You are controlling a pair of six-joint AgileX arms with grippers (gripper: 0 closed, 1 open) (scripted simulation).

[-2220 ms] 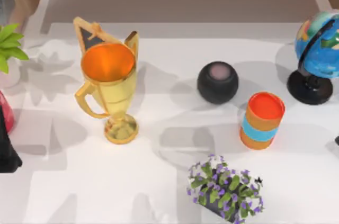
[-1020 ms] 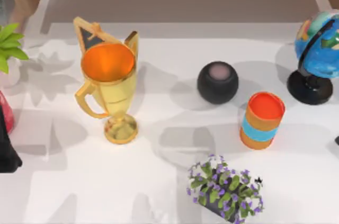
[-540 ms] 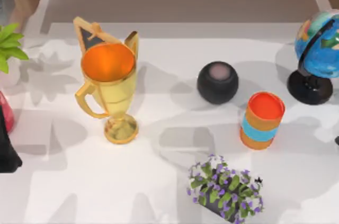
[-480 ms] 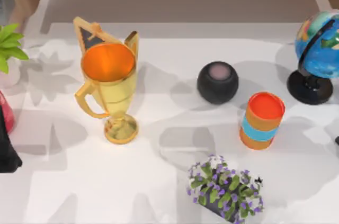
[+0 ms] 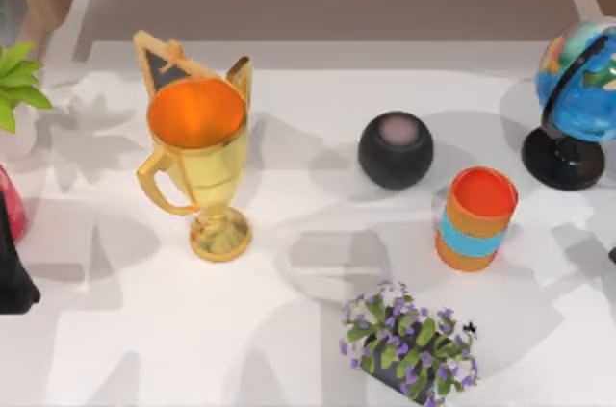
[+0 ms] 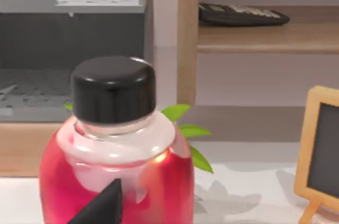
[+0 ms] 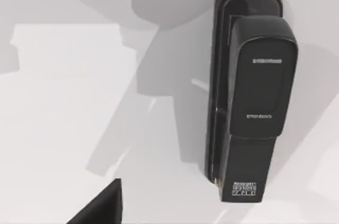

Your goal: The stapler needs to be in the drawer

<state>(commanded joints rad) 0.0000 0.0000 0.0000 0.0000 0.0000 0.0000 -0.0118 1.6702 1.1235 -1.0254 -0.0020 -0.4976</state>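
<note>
A black stapler (image 7: 248, 97) lies flat on the white bench (image 7: 63, 102), just beyond a right finger (image 7: 98, 205); a left finger (image 6: 100, 205) fronts a red bottle (image 6: 116, 155); finger spread cannot be told.

On the table (image 5: 144, 349), the trophy (image 5: 197, 162) stands left of centre. The round speaker (image 5: 396, 149) sits right of it, with the cup (image 5: 475, 219) just beside and nearer the front. The flower pot (image 5: 409, 342) occupies the front edge. The globe (image 5: 576, 104) stands at far right. The stapler (image 7: 246, 91) lies flat on the tabletop.
</note>
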